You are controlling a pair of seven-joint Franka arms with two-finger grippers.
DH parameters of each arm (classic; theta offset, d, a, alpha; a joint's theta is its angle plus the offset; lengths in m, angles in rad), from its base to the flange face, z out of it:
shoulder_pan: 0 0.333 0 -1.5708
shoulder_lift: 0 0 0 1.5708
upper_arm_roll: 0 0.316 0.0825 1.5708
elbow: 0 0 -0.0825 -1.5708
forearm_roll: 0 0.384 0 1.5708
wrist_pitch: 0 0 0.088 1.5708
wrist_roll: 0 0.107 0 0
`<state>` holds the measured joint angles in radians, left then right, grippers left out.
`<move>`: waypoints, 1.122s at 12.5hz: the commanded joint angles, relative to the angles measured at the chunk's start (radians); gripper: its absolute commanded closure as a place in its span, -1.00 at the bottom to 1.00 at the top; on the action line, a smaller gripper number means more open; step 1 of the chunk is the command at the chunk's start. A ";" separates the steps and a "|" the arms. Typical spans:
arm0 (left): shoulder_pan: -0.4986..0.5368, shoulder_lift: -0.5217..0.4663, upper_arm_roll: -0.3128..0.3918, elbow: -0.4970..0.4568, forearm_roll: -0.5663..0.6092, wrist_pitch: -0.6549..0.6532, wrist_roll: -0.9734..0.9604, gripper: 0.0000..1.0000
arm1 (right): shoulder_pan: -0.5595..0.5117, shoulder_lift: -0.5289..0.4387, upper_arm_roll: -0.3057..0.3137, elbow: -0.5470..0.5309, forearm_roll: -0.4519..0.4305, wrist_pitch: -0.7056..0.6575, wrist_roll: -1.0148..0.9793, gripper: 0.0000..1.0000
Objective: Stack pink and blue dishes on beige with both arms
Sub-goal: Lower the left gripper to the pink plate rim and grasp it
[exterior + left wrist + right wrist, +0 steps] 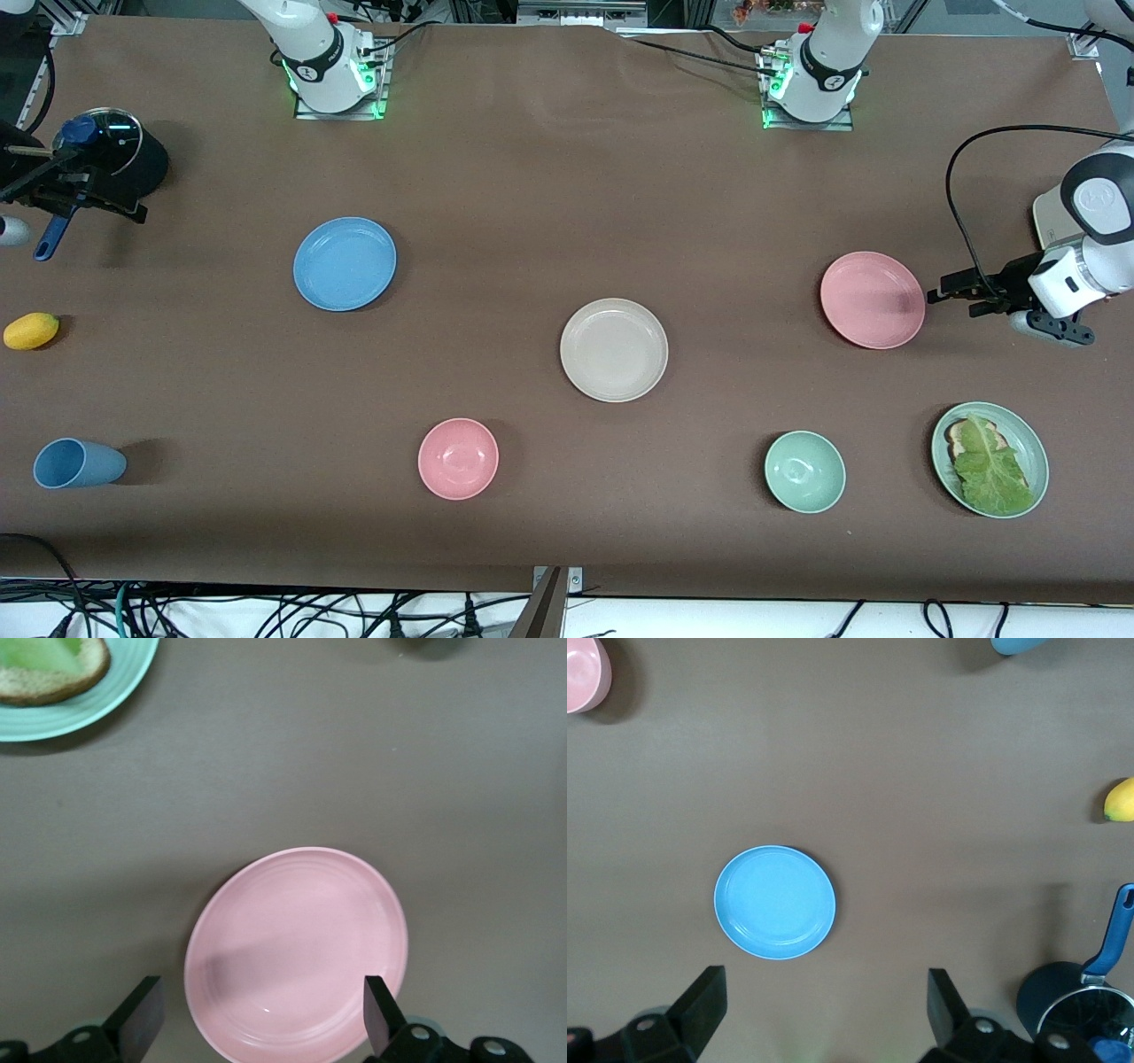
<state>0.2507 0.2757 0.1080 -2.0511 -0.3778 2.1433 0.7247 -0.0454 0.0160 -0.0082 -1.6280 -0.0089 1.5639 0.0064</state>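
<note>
Left pincer (937,295), jaws spread and empty, hangs just beside the pink plate (873,299) at the left arm's end of the table; right pincer (824,1010), also spread, hovers well apart from the blue plate (345,263). Beige plate (614,349) sits between them. A shallow approach could shove a low rim instead of catching it.

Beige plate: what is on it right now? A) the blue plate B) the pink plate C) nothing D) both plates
C: the beige plate lies bare mid-table, with the blue plate toward the right arm's end and the pink plate toward the left arm's end, both apart from it.
</note>
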 commanded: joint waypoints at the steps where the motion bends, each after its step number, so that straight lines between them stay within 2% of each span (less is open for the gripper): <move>1: 0.050 0.013 -0.002 -0.040 -0.059 0.038 0.065 -0.98 | -0.007 -0.004 0.008 0.014 0.003 -0.018 0.012 -1.00; 4: 0.078 0.065 -0.002 -0.055 -0.110 0.090 0.139 -0.98 | -0.007 -0.004 0.007 0.014 0.003 -0.018 0.012 -1.00; 14: 0.059 0.165 -0.008 -0.061 -0.234 0.187 0.191 -0.96 | -0.007 -0.004 0.008 0.014 0.003 -0.018 0.014 -1.00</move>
<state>0.3199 0.4341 0.0978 -2.1076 -0.5670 2.3071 0.8782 -0.0454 0.0160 -0.0082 -1.6280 -0.0089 1.5638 0.0064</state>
